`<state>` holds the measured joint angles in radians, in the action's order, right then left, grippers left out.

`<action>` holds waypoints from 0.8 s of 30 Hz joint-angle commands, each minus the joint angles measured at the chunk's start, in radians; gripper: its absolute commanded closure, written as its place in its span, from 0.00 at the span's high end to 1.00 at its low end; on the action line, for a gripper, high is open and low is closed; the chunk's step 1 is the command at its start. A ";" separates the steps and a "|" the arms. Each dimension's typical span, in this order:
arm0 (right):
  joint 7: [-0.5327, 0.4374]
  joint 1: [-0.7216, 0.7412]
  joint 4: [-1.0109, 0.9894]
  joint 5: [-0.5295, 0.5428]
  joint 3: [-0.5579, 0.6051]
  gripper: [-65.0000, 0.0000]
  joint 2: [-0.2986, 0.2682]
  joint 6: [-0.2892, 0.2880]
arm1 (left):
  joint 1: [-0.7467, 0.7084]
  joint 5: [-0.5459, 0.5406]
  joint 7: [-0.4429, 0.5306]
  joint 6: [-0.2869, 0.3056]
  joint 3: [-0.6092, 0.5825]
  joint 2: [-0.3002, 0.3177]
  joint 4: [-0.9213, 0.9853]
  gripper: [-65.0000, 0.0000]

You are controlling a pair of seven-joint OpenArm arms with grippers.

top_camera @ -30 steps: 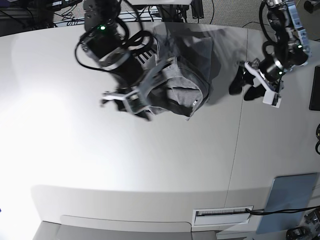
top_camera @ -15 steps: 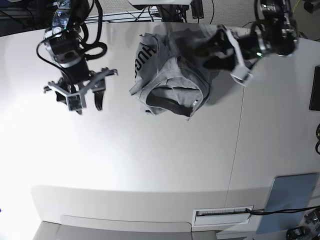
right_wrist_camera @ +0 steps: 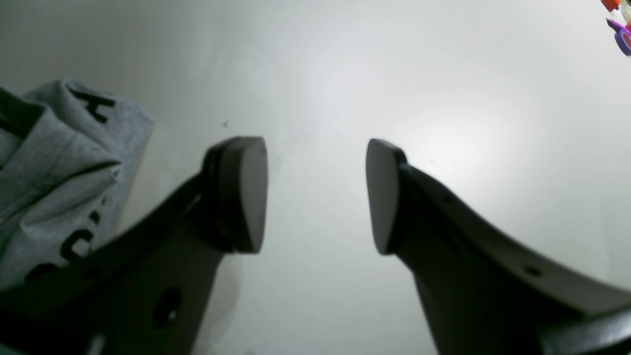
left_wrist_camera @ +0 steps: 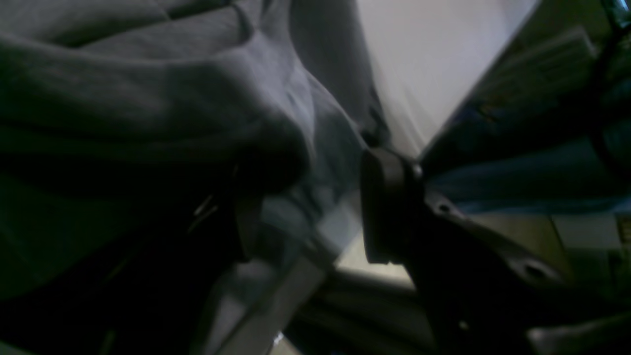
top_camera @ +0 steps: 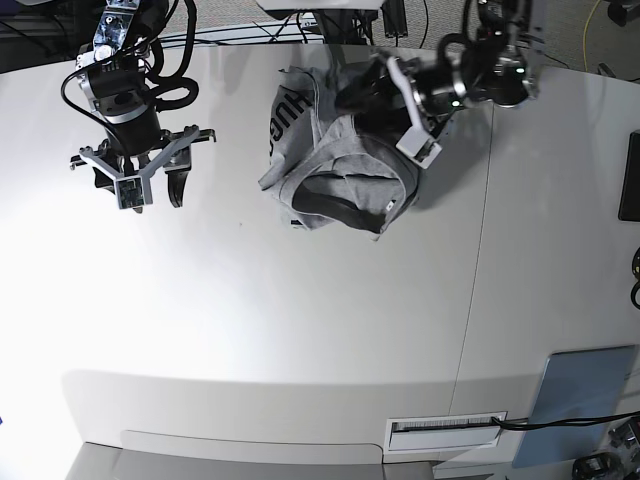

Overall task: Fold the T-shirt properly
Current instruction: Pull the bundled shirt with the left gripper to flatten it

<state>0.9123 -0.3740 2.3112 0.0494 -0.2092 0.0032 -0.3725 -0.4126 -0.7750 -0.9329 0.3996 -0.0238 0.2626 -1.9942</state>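
The T-shirt (top_camera: 340,165) is lying bunched in a loose heap at the far middle of the surface (top_camera: 300,330), part of its black lettering showing on a fold turned up at its left edge, so the fold proper is not yet begun. Over the last second the two arms have been trading places: the right hand (top_camera: 135,185), which was down over the heap's near left side, is now hanging well clear of the cloth above bare surface, its fingers (right_wrist_camera: 241,192) standing wide apart with nothing between them. The left hand (top_camera: 385,95), which was off to the side away from the garment, is now above the heap's far right edge; in its wrist view grey cloth is showing beyond its fingers (left_wrist_camera: 384,207), which are narrowing but still apart, so a grip seems to be still to come. That suggests the left arm is taking over to pull the shirt open.
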 commanded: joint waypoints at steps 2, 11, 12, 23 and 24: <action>-0.026 0.002 0.018 0.003 -0.002 0.49 -0.003 0.003 | 0.016 0.084 0.078 -0.089 -0.037 -0.010 -0.016 0.46; -0.027 -0.014 0.018 0.002 -0.002 0.49 -0.003 0.004 | 0.036 0.267 0.175 -0.220 -0.084 -0.016 -0.016 0.26; -0.030 -0.014 0.018 0.002 -0.002 0.49 -0.003 0.004 | 0.035 0.266 0.175 -0.207 -0.084 -0.016 -0.016 0.14; -0.038 -0.014 0.017 0.006 -0.002 0.49 -0.003 0.004 | -0.142 0.240 0.246 -0.084 0.043 0.080 -0.276 0.00; -0.038 -0.014 0.017 0.006 -0.002 0.49 -0.003 0.004 | -0.156 0.236 0.230 -0.084 0.072 0.087 -0.288 0.00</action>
<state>0.9020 -0.3904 2.3112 0.0498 -0.2092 0.0029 -0.3725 -0.5663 -0.5274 -0.7189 0.3115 0.0463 0.3420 -2.2650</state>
